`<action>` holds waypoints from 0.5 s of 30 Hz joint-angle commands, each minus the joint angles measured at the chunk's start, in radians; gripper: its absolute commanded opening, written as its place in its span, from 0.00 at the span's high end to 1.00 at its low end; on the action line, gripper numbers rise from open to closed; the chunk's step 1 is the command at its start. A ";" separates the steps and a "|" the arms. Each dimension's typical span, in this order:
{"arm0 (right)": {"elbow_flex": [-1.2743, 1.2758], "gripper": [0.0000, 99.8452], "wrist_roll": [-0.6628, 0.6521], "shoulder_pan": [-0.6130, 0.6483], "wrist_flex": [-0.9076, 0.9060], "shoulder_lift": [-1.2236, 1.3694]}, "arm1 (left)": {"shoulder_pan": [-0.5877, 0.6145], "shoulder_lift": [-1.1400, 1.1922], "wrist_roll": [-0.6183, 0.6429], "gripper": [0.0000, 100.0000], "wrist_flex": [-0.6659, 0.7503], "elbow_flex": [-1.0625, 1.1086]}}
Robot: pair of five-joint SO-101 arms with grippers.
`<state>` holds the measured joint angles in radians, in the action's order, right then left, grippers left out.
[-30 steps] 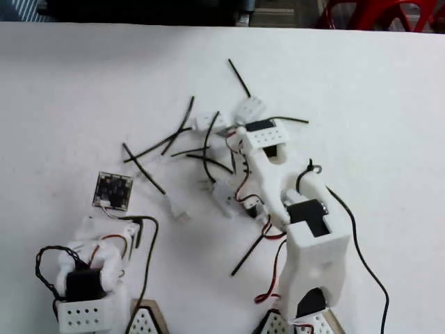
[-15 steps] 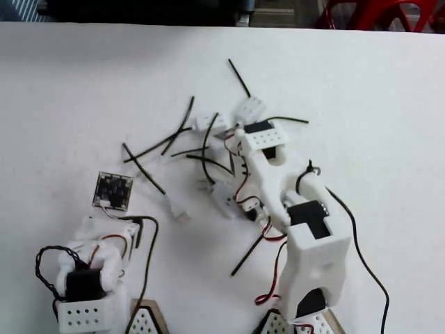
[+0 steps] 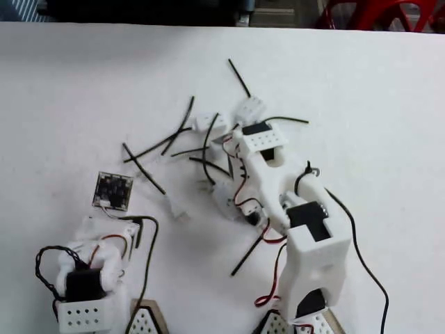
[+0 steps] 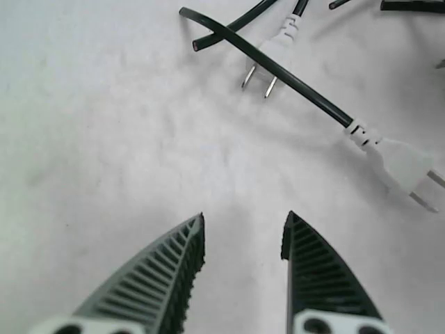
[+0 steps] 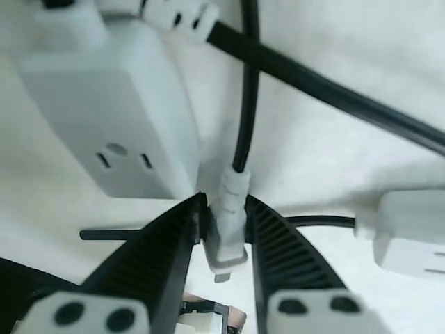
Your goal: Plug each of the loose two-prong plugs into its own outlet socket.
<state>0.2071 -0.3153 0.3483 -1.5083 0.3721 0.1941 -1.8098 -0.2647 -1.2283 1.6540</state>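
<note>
Clamping a plug (image 5: 226,229) in my right end effector (image 5: 224,202).
Outlet socket (image 5: 118,118) just beside, black cords (image 5: 313,83) crossing; left end effector (image 4: 245,217), seven o'clock, apart.

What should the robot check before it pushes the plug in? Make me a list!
1. Plug held: ok. The right claw pinches a white plug.
2. Socket free: ok. The outlet socket next to it shows empty slots.
3. Plug over the slots: not ok. It sits beside the socket, not at its face.
4. Cords out of the way: not ok. A black cord crosses just past the socket.
5. Left claw clear: ok. It is open above bare table, with a loose plug farther off.
</note>
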 commanded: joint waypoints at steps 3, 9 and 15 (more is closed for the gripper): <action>-0.005 0.98 0.006 -0.005 -0.008 -0.045 | 0.010 -0.010 0.002 0.81 0.021 -0.015; -0.005 0.85 0.011 -0.005 -0.007 -0.045 | 0.010 -0.010 0.002 0.81 0.021 -0.015; -0.069 0.91 0.006 -0.021 -0.062 -0.042 | 0.010 -0.010 0.002 0.81 0.021 -0.015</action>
<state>0.1933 -0.3153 0.3483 -1.5313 0.3721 0.1941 -1.8098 -0.2647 -1.2283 1.6540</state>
